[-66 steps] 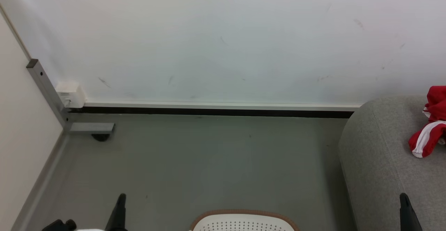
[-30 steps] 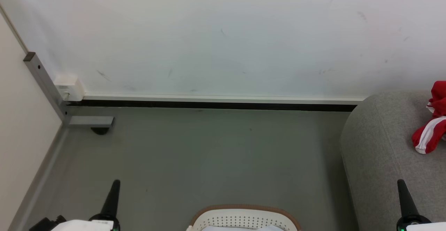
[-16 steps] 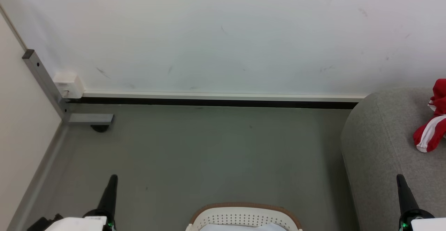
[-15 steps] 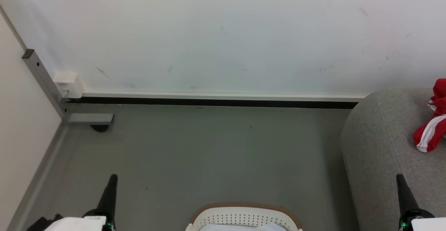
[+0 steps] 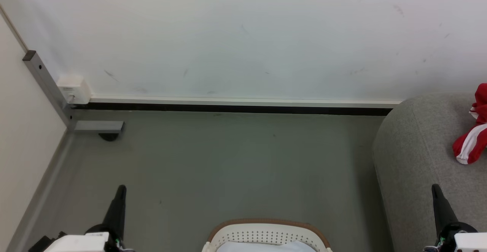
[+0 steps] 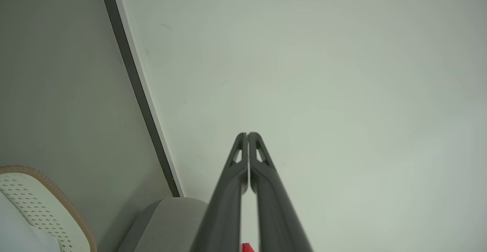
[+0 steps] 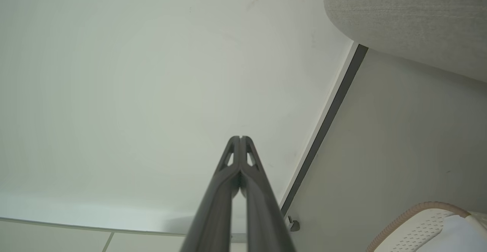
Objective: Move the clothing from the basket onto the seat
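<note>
A red garment with white stripes lies on the grey sofa at the right edge of the head view. The white perforated basket with a tan rim sits at the bottom centre; its far rim and a pale lining show, and no red cloth shows in that part. My left gripper is at the lower left, shut and holding nothing, tips together in the left wrist view. My right gripper stands at the lower right over the sofa's front, shut and holding nothing.
A white wall with a dark baseboard runs across the back. A grey metal post and foot with a white box stand in the left corner. Grey floor lies between basket and wall.
The head camera has tilted, so wall, sofa and basket sit a little higher in the picture. Both grippers show more of their fingers and white wrists.
</note>
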Controlling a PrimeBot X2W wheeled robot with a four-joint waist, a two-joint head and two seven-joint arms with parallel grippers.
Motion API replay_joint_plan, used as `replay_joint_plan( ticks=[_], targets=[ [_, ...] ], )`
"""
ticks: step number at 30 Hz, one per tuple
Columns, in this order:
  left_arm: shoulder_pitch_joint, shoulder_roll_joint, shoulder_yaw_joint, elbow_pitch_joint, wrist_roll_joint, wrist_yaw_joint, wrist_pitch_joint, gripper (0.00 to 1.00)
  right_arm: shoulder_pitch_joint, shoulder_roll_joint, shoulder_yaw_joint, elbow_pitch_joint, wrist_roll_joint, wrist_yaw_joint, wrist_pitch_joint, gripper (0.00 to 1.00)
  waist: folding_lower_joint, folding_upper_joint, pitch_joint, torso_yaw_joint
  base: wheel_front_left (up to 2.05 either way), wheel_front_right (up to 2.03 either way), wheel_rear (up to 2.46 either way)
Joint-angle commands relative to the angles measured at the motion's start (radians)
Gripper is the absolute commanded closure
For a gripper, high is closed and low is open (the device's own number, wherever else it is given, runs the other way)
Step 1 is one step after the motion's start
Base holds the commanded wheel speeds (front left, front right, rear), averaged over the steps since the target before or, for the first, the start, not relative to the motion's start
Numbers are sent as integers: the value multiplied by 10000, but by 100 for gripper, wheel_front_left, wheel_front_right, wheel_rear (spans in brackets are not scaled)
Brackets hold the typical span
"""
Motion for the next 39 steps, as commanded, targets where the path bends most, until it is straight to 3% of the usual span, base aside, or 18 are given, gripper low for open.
replay_joint_plan(
  ticks=[1,11,39],
  targets=[
    [-121,0,96,-52,-285,-47,76,100,-212,-95,-40,8,304,-19,83,100,-1,0,16,2,0,0,0],
    [-188,-58,233,-75,-887,-121,253,100,-325,-98,-42,34,976,-21,252,100,-1,0,98,8,0,0,0],
    [-183,-56,226,-76,-867,-114,255,100,-321,-95,-41,33,933,-21,251,100,-1,0,101,9,0,0,0]
  ],
)
